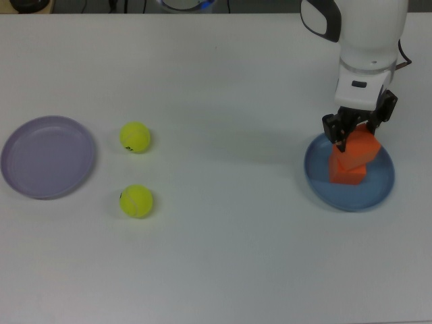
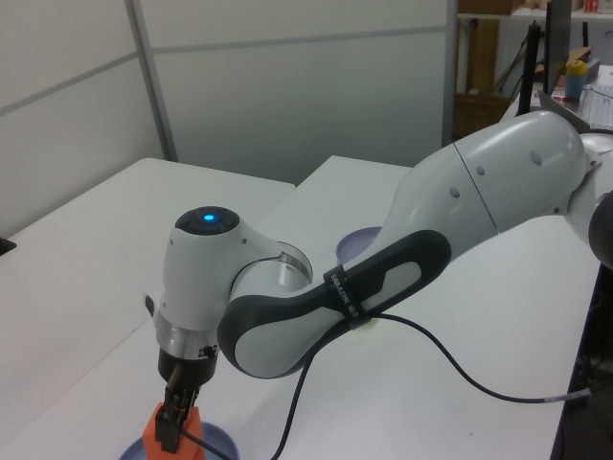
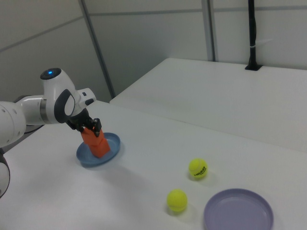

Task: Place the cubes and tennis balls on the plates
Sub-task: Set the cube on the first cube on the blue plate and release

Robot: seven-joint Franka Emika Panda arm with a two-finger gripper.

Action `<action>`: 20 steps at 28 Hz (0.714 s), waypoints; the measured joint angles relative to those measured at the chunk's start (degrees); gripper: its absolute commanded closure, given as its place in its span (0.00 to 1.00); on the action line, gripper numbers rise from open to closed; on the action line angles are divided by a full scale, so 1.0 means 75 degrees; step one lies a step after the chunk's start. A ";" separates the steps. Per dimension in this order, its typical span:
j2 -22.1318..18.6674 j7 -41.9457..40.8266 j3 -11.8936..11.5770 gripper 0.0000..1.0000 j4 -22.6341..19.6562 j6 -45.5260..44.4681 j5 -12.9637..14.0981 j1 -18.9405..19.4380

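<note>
lavender plate (image 1: 47, 156): you had it empty at the top view's left edge.
tennis balls: you had one (image 1: 136, 137) and another (image 1: 136, 201) on the table, just right of it.
blue plate (image 1: 378, 191): held one orange cube (image 1: 347, 173).
gripper (image 1: 358, 129): you had it clamped on a second orange cube (image 1: 362, 148), tilted, directly over the first.

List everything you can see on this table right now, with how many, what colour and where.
Cubes: two, orange; one resting on the blue plate, the other held above it, overlapping it in the top view.
Tennis balls: two, yellow-green; one and another on the table beside the lavender plate.
Plates: two; blue plate at the top view's right, lavender plate at the top view's left, bare.
Table: one, white.
Cable: one, black, trailing from the arm.
Gripper: one, black jaws shut on the upper cube.
</note>
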 measured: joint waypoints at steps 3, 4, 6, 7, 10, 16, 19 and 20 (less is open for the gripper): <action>0.0019 0.0004 -0.0002 0.00 0.0011 0.0000 -0.0030 0.0000; 0.0024 0.0006 -0.0002 0.00 0.0012 0.0000 -0.0051 0.0000; 0.0029 0.0009 -0.0002 0.00 0.0013 0.0000 -0.0112 0.0000; 0.0029 0.0012 -0.0002 0.00 0.0015 0.0000 -0.0129 0.0000; 0.0027 0.0020 -0.0002 0.00 0.0044 0.0000 -0.0140 0.0000; -0.0151 0.0418 -0.0006 0.00 0.0172 -0.0002 -0.0140 0.0000; -0.0412 0.0610 -0.0051 0.00 0.0230 -0.0418 -0.0140 -0.0006; -0.0534 0.0669 -0.0085 0.00 0.0254 -0.0700 -0.0140 -0.0013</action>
